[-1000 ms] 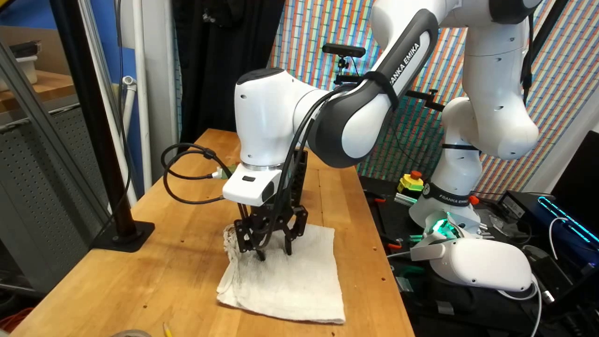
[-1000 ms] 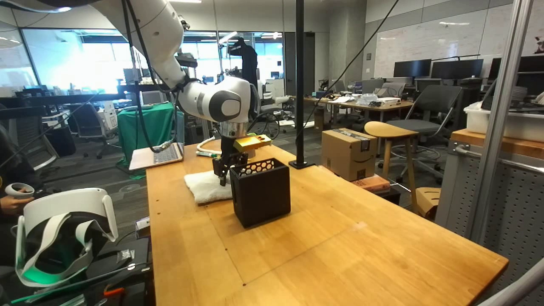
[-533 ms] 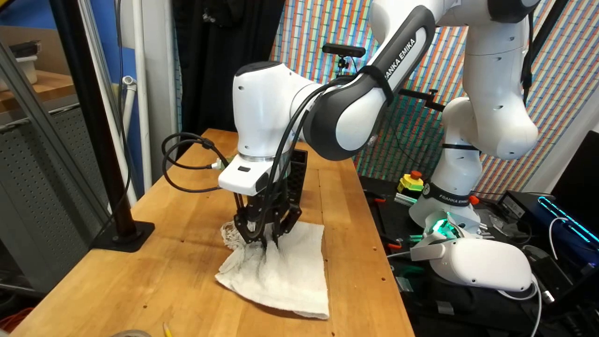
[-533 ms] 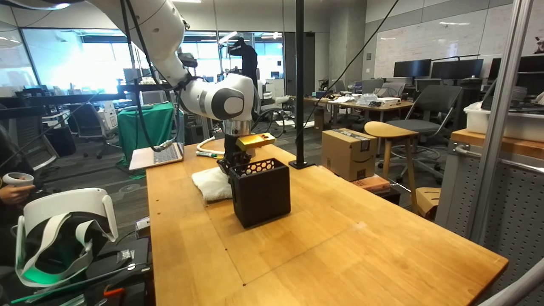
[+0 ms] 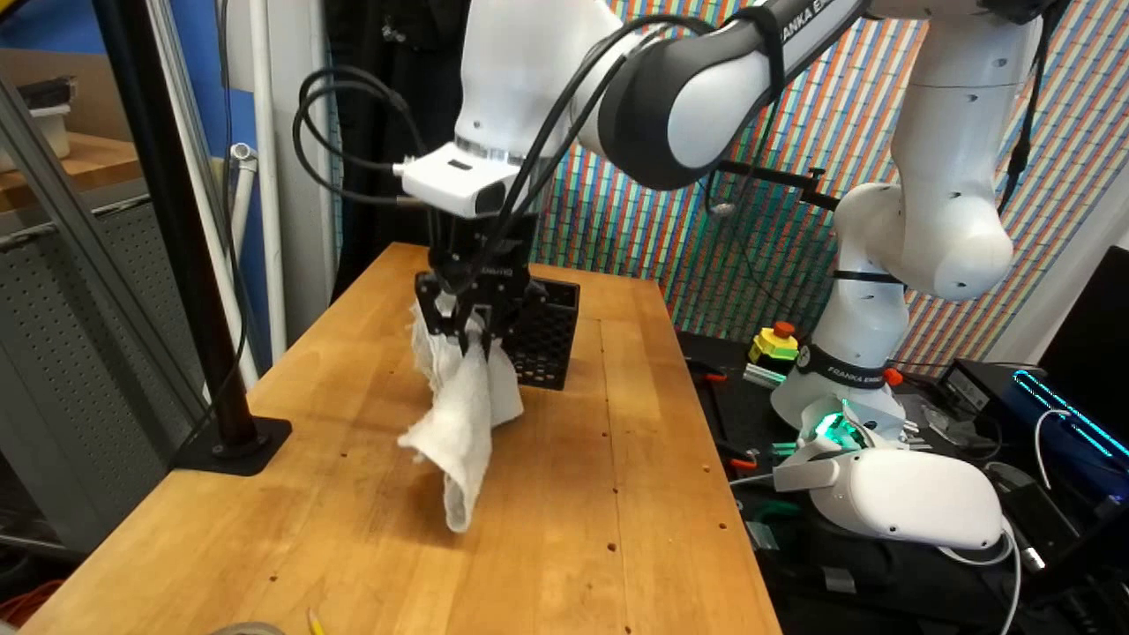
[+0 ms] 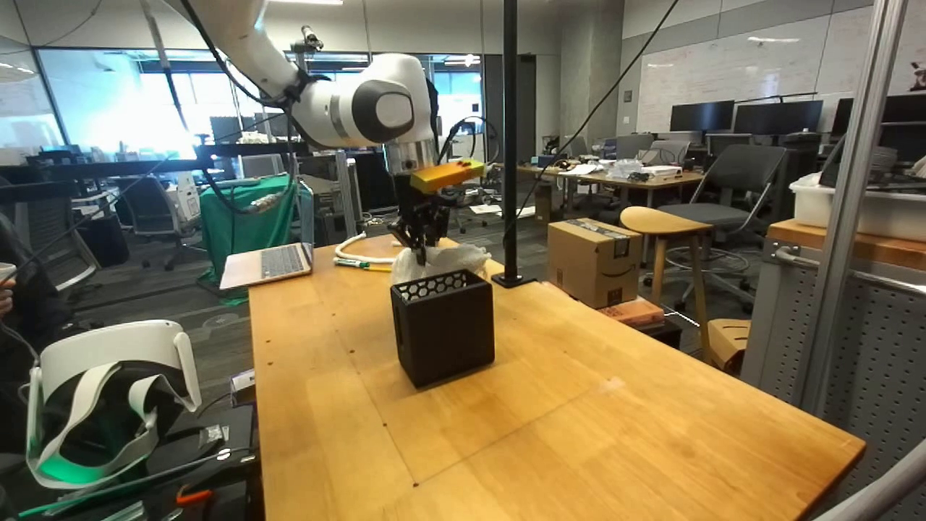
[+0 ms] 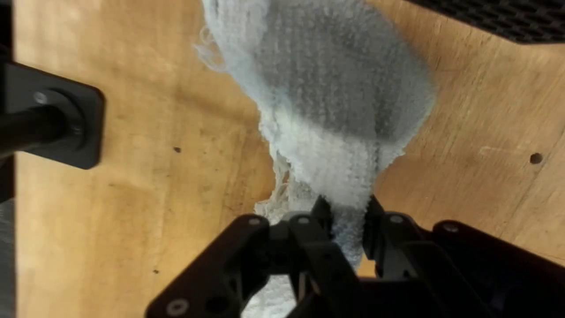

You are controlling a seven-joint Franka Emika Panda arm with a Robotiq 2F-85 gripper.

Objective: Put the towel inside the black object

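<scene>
The white towel (image 5: 463, 423) hangs bunched from my gripper (image 5: 476, 342), with its lower end above the wooden table. In the wrist view my gripper (image 7: 348, 212) is shut on a fold of the towel (image 7: 326, 88), which is pinched between the two fingers. The black object (image 6: 448, 333) is an upright box with an open top and a honeycomb wall; it also shows in an exterior view (image 5: 545, 344) behind the gripper, and its edge shows at the top right of the wrist view (image 7: 521, 20). In an exterior view the box partly hides the towel (image 6: 466, 257).
A black post on a flat base (image 5: 234, 441) stands at the table's edge; its base also shows in the wrist view (image 7: 66, 115). A laptop (image 6: 268, 266) and a white tube (image 6: 354, 257) lie at the table's far end. A pencil (image 5: 315, 622) lies at the table's near edge.
The gripper has closed on the towel, bunched it and lifted it off the table, rising and moving toward the black box's side. The black box has not moved.
</scene>
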